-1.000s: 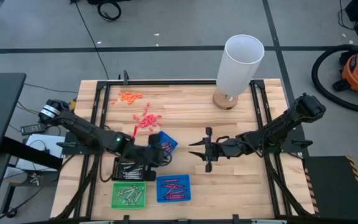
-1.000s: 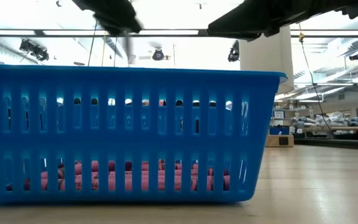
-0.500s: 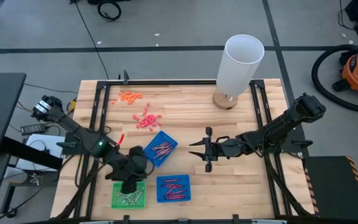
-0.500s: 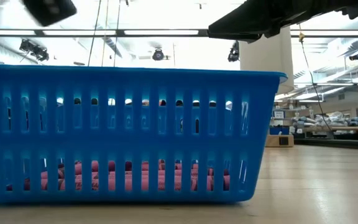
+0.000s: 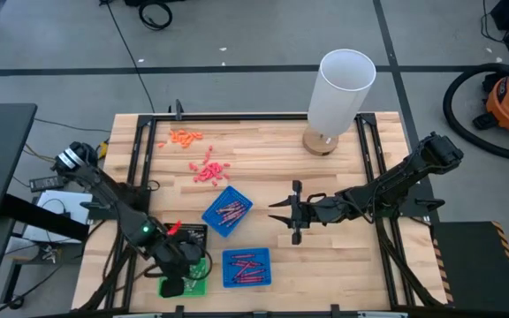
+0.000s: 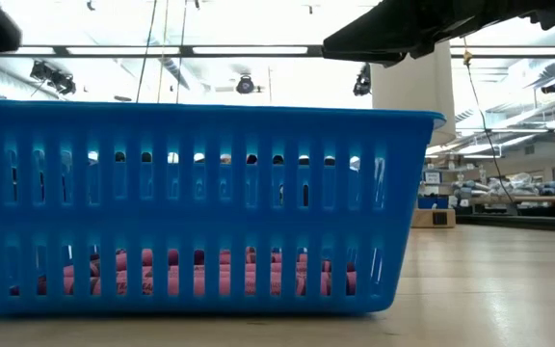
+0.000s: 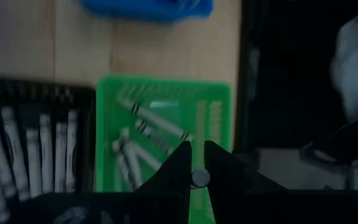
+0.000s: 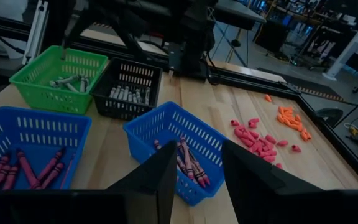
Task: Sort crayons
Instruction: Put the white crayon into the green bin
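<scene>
Hovering now over the green tray [image 5: 189, 275], having left the angled blue tray, left gripper [image 7: 199, 180] pinches 1 grey crayon [image 7: 199, 178]; drop appears imminent. Right gripper [image 5: 293, 213] waits, fingers parted.

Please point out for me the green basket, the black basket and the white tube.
green basket [image 8: 33, 84]: right wrist view, on its front wall.
black basket [image 8: 143, 73]: right wrist view, on its far wall.
white tube [image 5: 338, 97]: high view, on its side.

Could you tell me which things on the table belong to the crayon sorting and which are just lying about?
Job:
grey crayons in the green tray
red crayons in the blue trays
black tray
left gripper, holding a grey crayon

Lying about:
white cylinder
pink bits
orange bits
</scene>
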`<move>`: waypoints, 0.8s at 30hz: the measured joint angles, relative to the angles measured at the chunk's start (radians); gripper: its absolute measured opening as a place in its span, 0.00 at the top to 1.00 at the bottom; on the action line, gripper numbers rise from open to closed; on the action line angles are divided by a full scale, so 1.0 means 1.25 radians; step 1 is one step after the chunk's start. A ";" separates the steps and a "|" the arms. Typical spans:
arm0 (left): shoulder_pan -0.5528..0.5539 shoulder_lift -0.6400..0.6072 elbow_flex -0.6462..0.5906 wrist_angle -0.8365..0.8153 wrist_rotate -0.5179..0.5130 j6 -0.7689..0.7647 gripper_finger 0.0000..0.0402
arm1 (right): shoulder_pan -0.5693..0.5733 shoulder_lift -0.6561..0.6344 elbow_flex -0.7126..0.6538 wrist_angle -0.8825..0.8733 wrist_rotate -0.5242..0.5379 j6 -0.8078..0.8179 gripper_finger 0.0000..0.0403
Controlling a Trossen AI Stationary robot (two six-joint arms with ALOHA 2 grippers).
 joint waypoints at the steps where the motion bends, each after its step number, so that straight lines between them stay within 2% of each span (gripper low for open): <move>1: -0.001 0.011 0.000 -0.009 0.006 -0.009 0.90 | 0.000 0.000 0.000 0.000 0.000 0.000 0.67; 6: 0.000 0.060 0.000 -0.078 0.054 -0.041 0.90 | 0.000 0.000 0.000 0.000 0.000 0.000 0.66; 13: 0.000 0.107 0.000 -0.133 0.082 -0.048 0.89 | 0.000 0.000 -0.001 -0.004 -0.008 0.001 0.67; 24: 0.010 0.113 0.000 -0.129 0.088 -0.043 0.70 | 0.000 0.000 -0.001 -0.013 -0.009 0.013 0.67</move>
